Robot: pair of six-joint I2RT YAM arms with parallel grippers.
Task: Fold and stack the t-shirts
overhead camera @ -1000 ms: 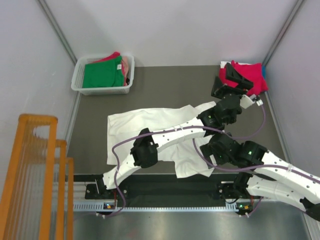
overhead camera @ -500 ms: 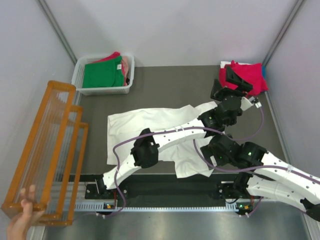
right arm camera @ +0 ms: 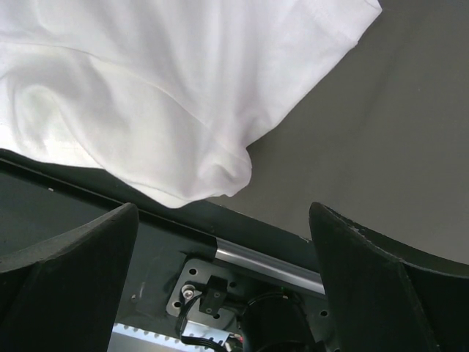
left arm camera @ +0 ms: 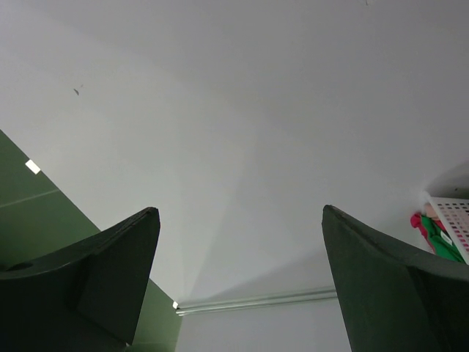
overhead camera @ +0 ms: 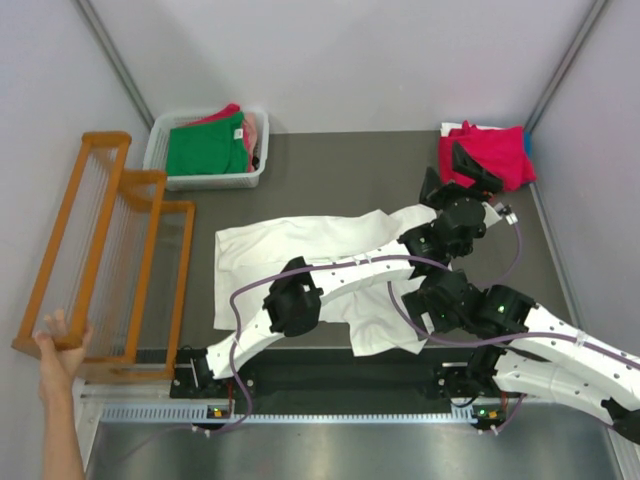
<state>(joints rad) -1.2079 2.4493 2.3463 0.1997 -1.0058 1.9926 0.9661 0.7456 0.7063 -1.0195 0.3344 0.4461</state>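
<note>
right end effector (right arm camera: pixel 223 213): released, fingers spread wide, nothing between them. sits low at the near edge of the worktop (right arm camera: pixel 381 110), looking down on the edge rail

white t-shirt (right arm camera: pixel 146 88): its near corner lies just ahead of this end effector, a rounded lobe of hem drooping over the worktop edge, slightly toward the left-hand finger in the wrist view. touches neither finger. the rest of the cloth spreads away ahead and to that same side

long axis: seen from above, the shirt runs crosswise, side to side in front of both arms, rumpled, not flat. the left arm's links pass over it

left end effector (overhead camera: pixel 470 168): also released, wide, empty. raised past the far right end of the shirt and tilted upward; its wrist view shows mostly wall. the shirt is behind and below it, well apart

just beyond the left end effector: crimson t-shirts (overhead camera: pixel 495 150) in a pile at the far corner. far off to its left: basket (overhead camera: pixel 205 182) holding a green t-shirt (overhead camera: pixel 205 148) and more red cloth

judgement: the right end effector is clearly the nearer one, with the corner in line with its gap; a short reach forward and down should meet the hem. the left must swing back and drop before it can take a second corner, so a two-handed fold cannot start yet
</note>
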